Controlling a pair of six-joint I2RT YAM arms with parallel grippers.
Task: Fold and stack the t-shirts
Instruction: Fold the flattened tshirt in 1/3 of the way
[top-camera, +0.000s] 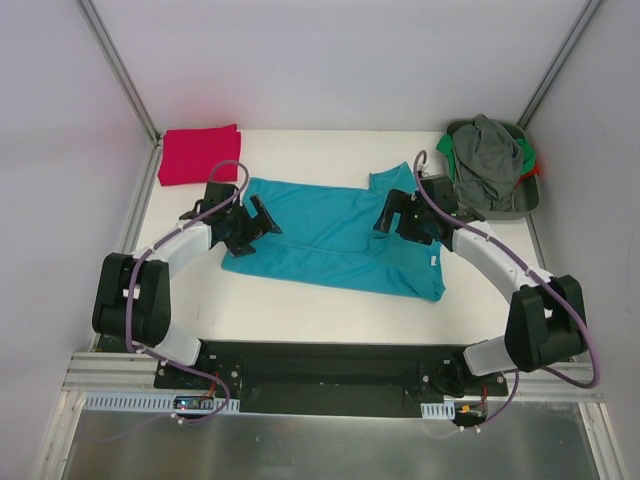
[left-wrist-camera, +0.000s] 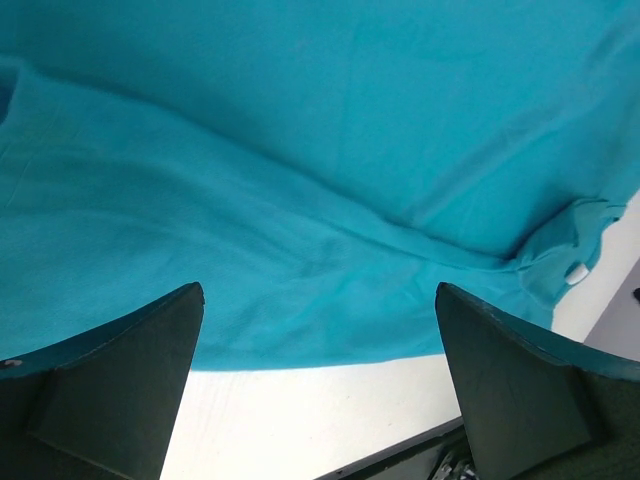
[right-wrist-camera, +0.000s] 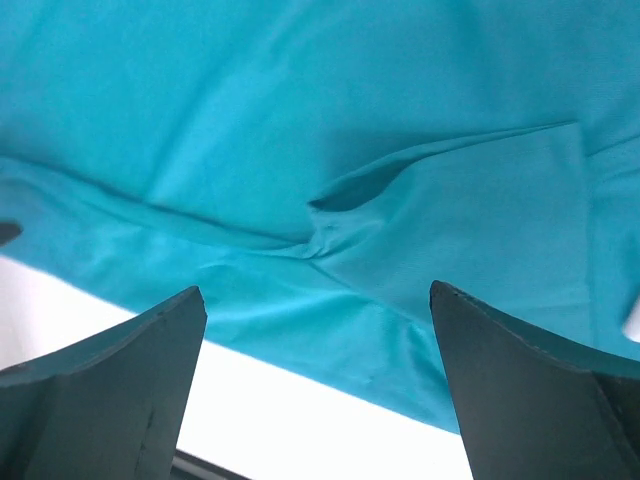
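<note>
Left wrist view puts your left gripper (left-wrist-camera: 318, 292) with its jaws spread wide and nothing between them, hanging over the teal t-shirt (left-wrist-camera: 300, 180). The right gripper (right-wrist-camera: 315, 292) is the same, wide open, empty, above a loose pucker (right-wrist-camera: 330, 215) in the cloth.

From above, the teal t-shirt lies spread across the middle of the table (top-camera: 300, 312), with a crease running along its length and the white neck label (top-camera: 435, 262) at its near right corner. Your grippers sit over its two ends.

This looks like the reach for the next fold, so bring both arms down together and level. Close each pair of fingers on an edge, not on the flat middle, and take every layer there. If you catch only the top layer, the fold will likely slide apart. Flatten or avoid that pucker on the right, since a bunched grab will probably carry a wrinkle into the fold.

A red t-shirt (top-camera: 198, 154) lies folded at the far left corner, likely your stacking place. A bin (top-camera: 528, 200) of other clothes stands far right.
</note>
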